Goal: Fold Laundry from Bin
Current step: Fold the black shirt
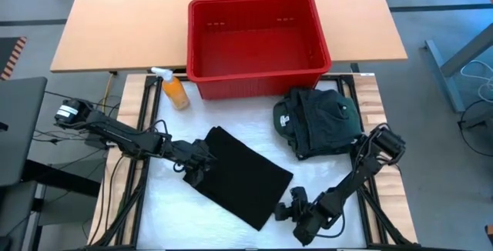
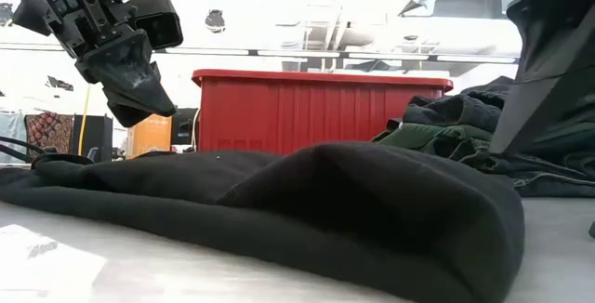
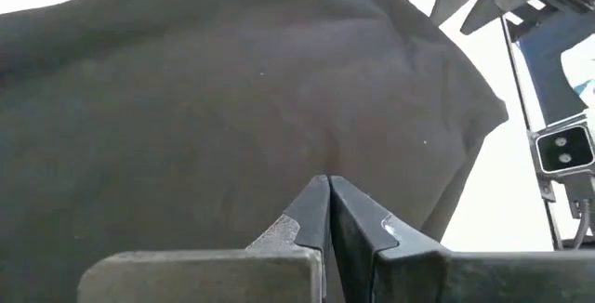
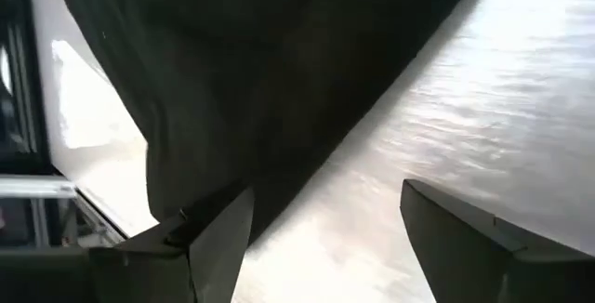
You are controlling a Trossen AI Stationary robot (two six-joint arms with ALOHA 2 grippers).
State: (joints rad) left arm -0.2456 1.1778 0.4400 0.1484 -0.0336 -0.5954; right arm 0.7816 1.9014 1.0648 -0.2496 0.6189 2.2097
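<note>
The large rectangular red plastic bin (image 1: 258,45) looks empty. In front of it a flat black cloth garment (image 1: 240,174) lies folded on the white table top (image 1: 154,212); a heap of dark green laundry (image 1: 320,120) lies to the right of the garment. The left gripper (image 1: 194,165), fingers pressed together, sits at the garment's near-left edge and could drag it askew. The right gripper (image 1: 291,207), jaws spread and empty, sits beside the garment's corner farthest from the bin.
</note>
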